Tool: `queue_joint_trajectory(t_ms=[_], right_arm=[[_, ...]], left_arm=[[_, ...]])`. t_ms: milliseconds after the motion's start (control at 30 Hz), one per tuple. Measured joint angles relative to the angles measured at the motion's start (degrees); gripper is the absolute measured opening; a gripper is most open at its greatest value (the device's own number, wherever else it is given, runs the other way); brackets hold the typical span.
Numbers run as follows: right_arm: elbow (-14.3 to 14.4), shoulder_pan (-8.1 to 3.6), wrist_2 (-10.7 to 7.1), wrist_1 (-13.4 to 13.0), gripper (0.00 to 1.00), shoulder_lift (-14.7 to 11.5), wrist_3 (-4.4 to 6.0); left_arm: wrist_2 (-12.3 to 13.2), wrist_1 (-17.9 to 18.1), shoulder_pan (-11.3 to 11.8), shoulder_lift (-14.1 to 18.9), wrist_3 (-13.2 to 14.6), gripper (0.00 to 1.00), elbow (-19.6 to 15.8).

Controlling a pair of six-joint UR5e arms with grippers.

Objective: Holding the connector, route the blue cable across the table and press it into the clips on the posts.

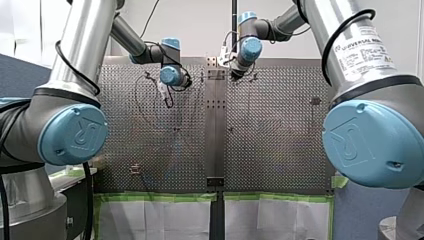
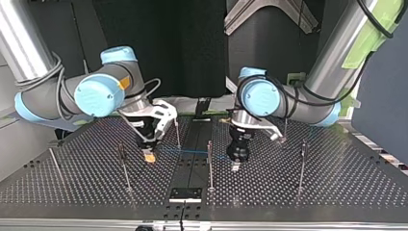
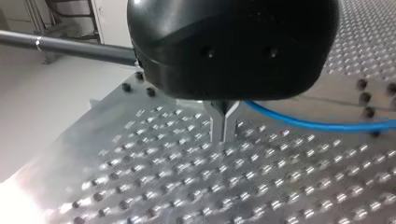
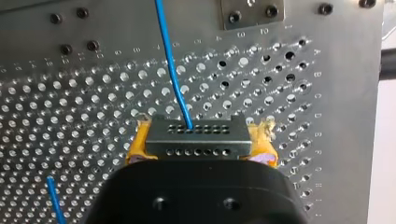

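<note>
Two grippers work it: my right gripper [image 4: 201,143] clamps the grey connector [image 4: 198,137] between yellow pads. The blue cable [image 4: 173,70], seemingly light and limp, crosses the perforated table [image 4: 70,116] to my left gripper [image 3: 223,127], whose metal fingers are closed beside it. The rigid connector looks the safer hold.

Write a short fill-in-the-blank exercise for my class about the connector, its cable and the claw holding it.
1. The cable plugged into the connector is coloured ____.
2. The claw gripping the connector belongs to my ____ arm.
3. The pads pressing on the connector's two ends are ____.

Missing words: blue; right; yellow.
</note>
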Motion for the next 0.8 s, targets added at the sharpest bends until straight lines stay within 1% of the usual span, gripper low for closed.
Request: queue_joint_trajectory(t_ms=[133, 167, 200, 233, 267, 300, 367, 400, 467, 500, 533, 567, 800], right_arm=[[-0.07, -0.7, -0.81, -0.04, 0.0, 0.01, -0.03], [-0.08, -0.85, -0.92, -0.04, 0.0, 0.0, -0.07], [-0.07, -0.94, -0.97, -0.03, 0.0, 0.0, -0.09], [-0.07, -1.02, -1.0, -0.03, 0.0, 0.0, -0.11], [-0.07, -1.08, -1.03, -0.04, 0.0, 0.0, -0.15], [-0.08, -1.11, -1.05, -0.04, 0.0, 0.0, -0.17], [-0.08, -1.19, -1.06, -0.03, 0.0, -0.01, -0.22], [-0.08, -1.23, -1.06, -0.03, 0.0, -0.02, -0.25], [-0.08, -1.3, -1.07, -0.03, 0.0, -0.03, -0.29], [-0.08, -1.32, -1.07, -0.02, 0.0, -0.04, -0.31], [-0.08, -1.34, -1.07, -0.02, 0.0, -0.04, -0.34], [-0.09, -1.37, -1.07, -0.02, 0.0, -0.04, -0.36], [-0.1, -1.52, -1.14, 0.05, 0.0, -0.06, -0.4]], left_arm=[[0.3, -0.32, 0.62, -0.15, -0.08, 0.0, 1.02], [0.34, -0.41, 0.72, -0.15, -0.09, 0.05, 1.1], [0.39, -0.52, 0.83, -0.16, -0.1, 0.05, 1.18], [0.42, -0.61, 0.9, -0.16, -0.1, 0.09, 1.21], [0.44, -0.69, 0.95, -0.16, -0.11, 0.2, 1.23], [0.44, -0.84, 0.99, -0.16, -0.11, 0.2, 1.24], [0.4, -1.18, 1.02, -0.15, -0.11, 0.4, 1.25], [0.31, -1.5, 1.04, -0.14, -0.08, 0.4, 1.25], [0.01, -1.98, 1.03, -0.12, -0.02, 0.77, 1.26], [-0.23, -2.4, 1.01, -0.12, 0.03, 0.77, 1.26], [-0.39, -2.76, 1.0, -0.11, 0.08, 0.91, 1.27], [-0.52, -3.14, 0.98, -0.11, 0.16, 1.0, 1.27], [-0.84, -6.38, 0.75, 0.55, 1.3, 1.0, 1.24]])
